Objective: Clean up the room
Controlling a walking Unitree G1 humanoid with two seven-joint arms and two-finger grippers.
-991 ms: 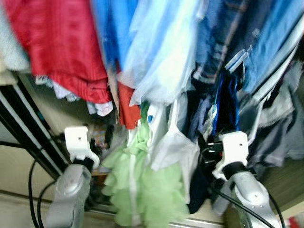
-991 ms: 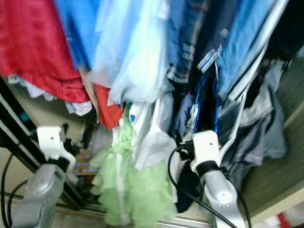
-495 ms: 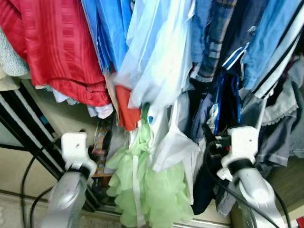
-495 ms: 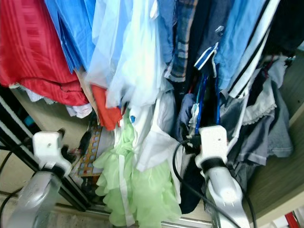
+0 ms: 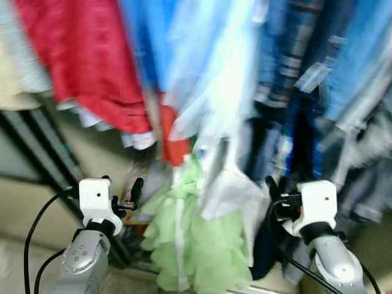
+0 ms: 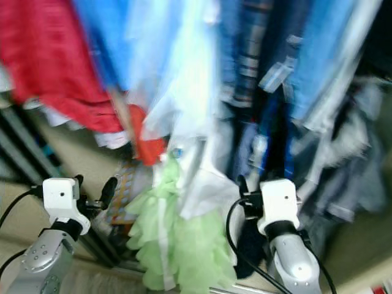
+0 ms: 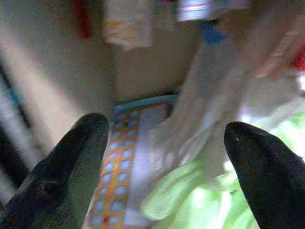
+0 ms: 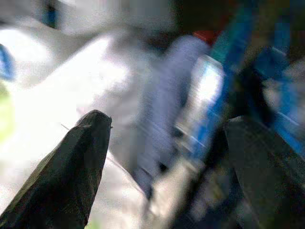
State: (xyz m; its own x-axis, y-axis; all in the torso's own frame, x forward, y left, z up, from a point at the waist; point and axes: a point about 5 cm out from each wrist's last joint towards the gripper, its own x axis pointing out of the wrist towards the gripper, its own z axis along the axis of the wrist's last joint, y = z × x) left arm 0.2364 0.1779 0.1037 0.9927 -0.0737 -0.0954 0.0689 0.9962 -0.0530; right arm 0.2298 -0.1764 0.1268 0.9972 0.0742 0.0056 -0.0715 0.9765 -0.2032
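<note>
Two grippers, left (image 7: 162, 157) and right (image 8: 167, 167), jaws released, empty, raised before hanging clothes (image 5: 208, 92), green ruffled garment (image 5: 196, 245).

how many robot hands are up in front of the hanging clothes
2. The left hand is raised below the red garment, beside the pale green ruffled dress, fingers apart. The right hand is raised against the dark clothes, fingers apart too.

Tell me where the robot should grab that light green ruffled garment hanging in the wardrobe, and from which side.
Probably the upper part of the green ruffled garment, where it narrows under the white garment; the frills below are loose and wide. The left gripper, with fingers open, is level with that part, so come from the robot's left.
</note>
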